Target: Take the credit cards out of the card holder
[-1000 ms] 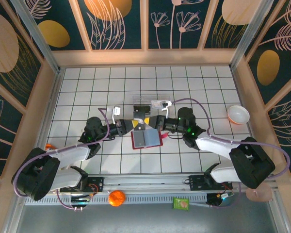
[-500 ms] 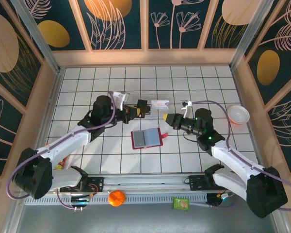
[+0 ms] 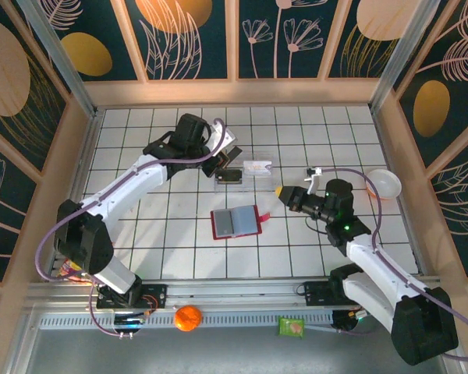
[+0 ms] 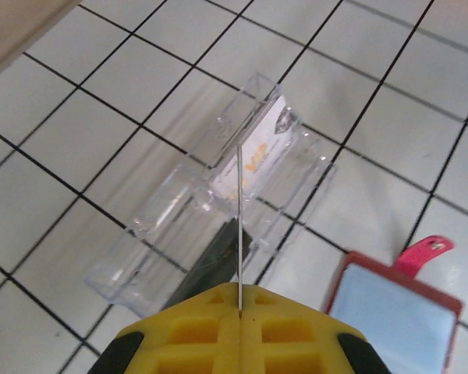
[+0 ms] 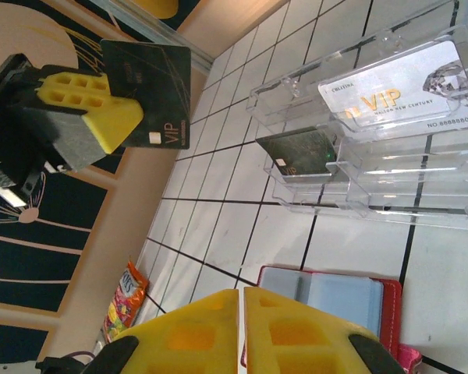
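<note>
My left gripper hangs over the clear tray and is shut on a dark credit card, which shows edge-on between its yellow fingers. In the tray lie a second dark card and a pale silvery card marked VIP. The red card holder lies open on the tiles near the tray, grey and light blue inside, its snap tab to the right. My right gripper is to the right of the holder, apart from it. Its jaws are slightly open with nothing between them.
A white bowl stands at the right edge of the table. An orange ball and a green packet lie on the rail by the arm bases. A snack bag lies at the left side.
Both grippers have left the card holder. The left one carried the dark card back and up over the tray. The right arm drew away to the right.
</note>
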